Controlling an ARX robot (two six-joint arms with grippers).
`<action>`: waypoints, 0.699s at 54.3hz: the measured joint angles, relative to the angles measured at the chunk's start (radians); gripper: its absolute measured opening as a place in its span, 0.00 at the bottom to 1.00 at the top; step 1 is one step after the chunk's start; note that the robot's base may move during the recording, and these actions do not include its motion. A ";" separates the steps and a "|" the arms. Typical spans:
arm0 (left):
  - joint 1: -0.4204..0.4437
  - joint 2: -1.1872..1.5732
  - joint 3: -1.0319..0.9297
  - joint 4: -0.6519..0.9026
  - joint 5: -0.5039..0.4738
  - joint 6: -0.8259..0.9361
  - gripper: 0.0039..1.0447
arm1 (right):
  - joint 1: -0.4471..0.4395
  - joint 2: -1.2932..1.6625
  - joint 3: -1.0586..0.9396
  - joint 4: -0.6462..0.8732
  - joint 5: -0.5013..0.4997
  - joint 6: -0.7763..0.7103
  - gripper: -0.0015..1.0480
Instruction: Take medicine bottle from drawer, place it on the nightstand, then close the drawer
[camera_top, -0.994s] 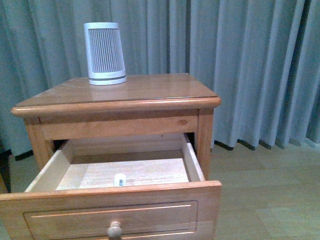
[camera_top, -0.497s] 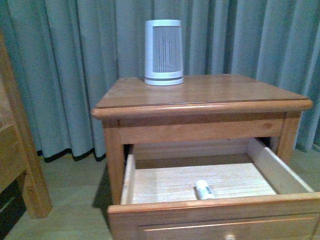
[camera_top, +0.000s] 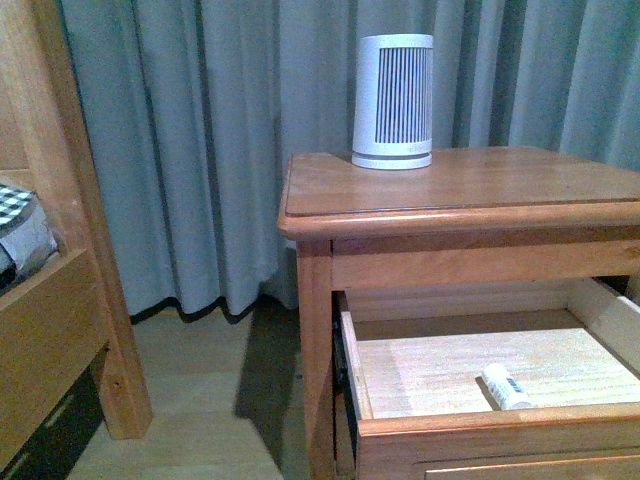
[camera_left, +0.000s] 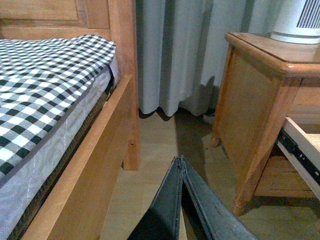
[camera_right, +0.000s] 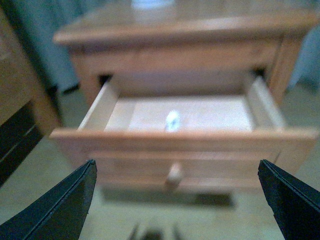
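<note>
In the front view, the nightstand (camera_top: 460, 190) stands on the right with its drawer (camera_top: 480, 424) pulled open. The medicine bottle (camera_top: 507, 386) lies on its side in the drawer, near the front wall. I see nothing else in there. The bottle is round, so a bump from a finger could make it roll away. A white slatted device (camera_top: 392, 100) stands at the back of the top. No arm shows here.

In the left wrist view, the left gripper (camera_left: 180, 160) has its fingers pressed together and holds nothing. It hangs low between the bed frame (camera_left: 100, 165) and the nightstand.

The right wrist view is blurry. The right gripper (camera_right: 176, 162) has its fingers spread wide and is empty. It faces the drawer, well apart from the bottle. A low reach could hit the front wall or the knob (camera_right: 173, 175).
</note>
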 joint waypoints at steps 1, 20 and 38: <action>0.000 0.000 0.000 0.000 0.000 0.000 0.02 | -0.001 0.051 0.029 0.005 -0.017 0.016 0.93; 0.000 0.000 0.000 0.000 0.000 0.000 0.55 | 0.093 0.697 0.595 0.150 0.072 -0.011 0.93; 0.000 0.000 0.000 0.000 0.000 0.001 0.94 | 0.113 1.270 0.789 0.110 0.211 -0.072 0.93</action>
